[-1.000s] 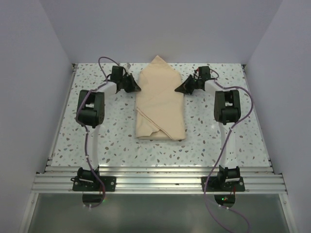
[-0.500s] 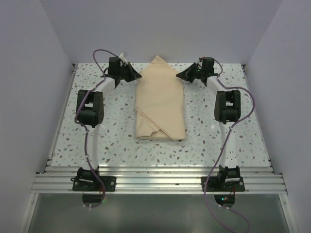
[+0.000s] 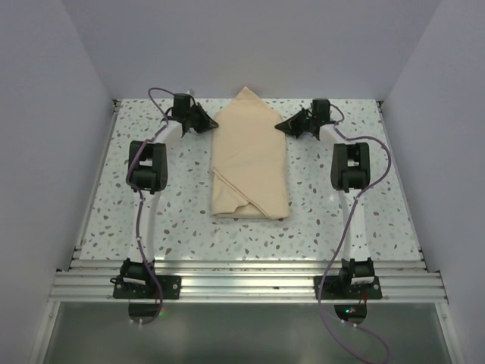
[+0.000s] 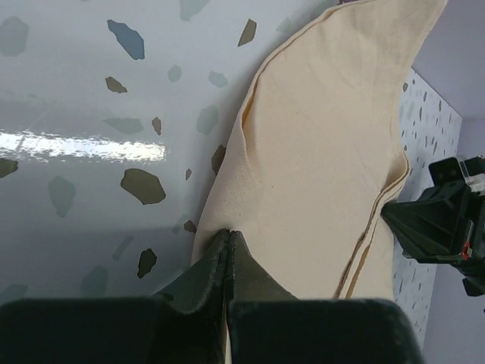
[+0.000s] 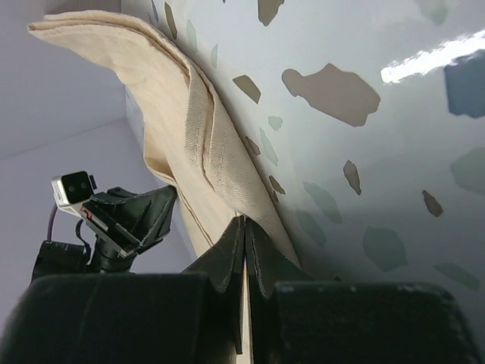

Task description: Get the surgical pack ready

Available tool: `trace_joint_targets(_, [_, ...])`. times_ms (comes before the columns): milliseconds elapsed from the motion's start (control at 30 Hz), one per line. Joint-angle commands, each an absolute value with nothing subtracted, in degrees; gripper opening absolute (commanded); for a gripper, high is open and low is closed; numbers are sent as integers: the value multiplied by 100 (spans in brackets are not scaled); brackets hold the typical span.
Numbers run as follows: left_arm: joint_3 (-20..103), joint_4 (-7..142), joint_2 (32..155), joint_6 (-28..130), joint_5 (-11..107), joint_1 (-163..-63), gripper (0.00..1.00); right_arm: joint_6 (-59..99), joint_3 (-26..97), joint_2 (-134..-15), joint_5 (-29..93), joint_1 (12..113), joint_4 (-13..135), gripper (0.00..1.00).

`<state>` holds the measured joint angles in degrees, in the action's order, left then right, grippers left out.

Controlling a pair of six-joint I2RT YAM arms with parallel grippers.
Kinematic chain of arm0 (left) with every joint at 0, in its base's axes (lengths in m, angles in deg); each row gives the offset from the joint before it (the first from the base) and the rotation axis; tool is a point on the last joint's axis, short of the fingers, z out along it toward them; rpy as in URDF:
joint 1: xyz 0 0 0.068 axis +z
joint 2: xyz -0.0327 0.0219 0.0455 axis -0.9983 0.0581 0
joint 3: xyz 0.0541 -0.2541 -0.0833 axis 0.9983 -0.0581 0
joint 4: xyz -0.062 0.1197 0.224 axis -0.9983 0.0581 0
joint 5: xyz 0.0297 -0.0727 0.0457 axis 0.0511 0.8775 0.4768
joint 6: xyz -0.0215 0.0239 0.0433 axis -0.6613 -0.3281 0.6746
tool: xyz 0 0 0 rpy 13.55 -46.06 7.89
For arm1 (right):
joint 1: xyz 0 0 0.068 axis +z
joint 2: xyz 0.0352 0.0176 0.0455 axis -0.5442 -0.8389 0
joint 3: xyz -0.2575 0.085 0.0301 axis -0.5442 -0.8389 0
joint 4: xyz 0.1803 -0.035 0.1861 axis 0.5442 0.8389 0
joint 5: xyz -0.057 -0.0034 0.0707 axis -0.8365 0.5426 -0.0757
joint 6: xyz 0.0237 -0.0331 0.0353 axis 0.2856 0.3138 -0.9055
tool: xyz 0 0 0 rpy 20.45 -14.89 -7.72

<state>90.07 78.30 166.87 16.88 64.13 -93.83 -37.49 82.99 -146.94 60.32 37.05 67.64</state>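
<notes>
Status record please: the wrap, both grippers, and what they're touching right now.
wrap: tan sheet folded into a long bundle, lying mid-table, far end pointed
fold: a flap crosses diagonally over the near end
left gripper: shut, tip at the wrap's left edge near the far end
right gripper: shut, tip at the wrap's right edge, opposite the left gripper
grip on cloth: cannot tell for either gripper
table: speckled white, under the wrap

You've got one folded tan-beige cloth wrap sheet (image 3: 250,163), one speckled white worktop (image 3: 182,220), and two black two-finger grippers: left gripper (image 3: 215,125), right gripper (image 3: 278,127).
</notes>
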Motion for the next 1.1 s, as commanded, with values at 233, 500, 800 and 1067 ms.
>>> trace_joint_targets(233, [8779, 6468, 16437, 1230, 6825, -9291, 0, -4252, 8326, -14506, 6122, 3719, 5417, 0])
trace_joint_targets(500, [8876, 5868, 16594, 791, 6791, -9239, 0, -4507, 8659, -14708, 5878, 3710, 5388, 0])
trace_joint_targets(800, [9438, 7300, 17210, 404, 5931, -9212, 0, -4700, 8606, -14919, 5244, 3701, 6531, 0])
trace_joint_targets(1067, [9729, 7846, 17377, 483, 5667, -9203, 0, -4437, 8896, -14999, 5208, 3710, 7024, 0])
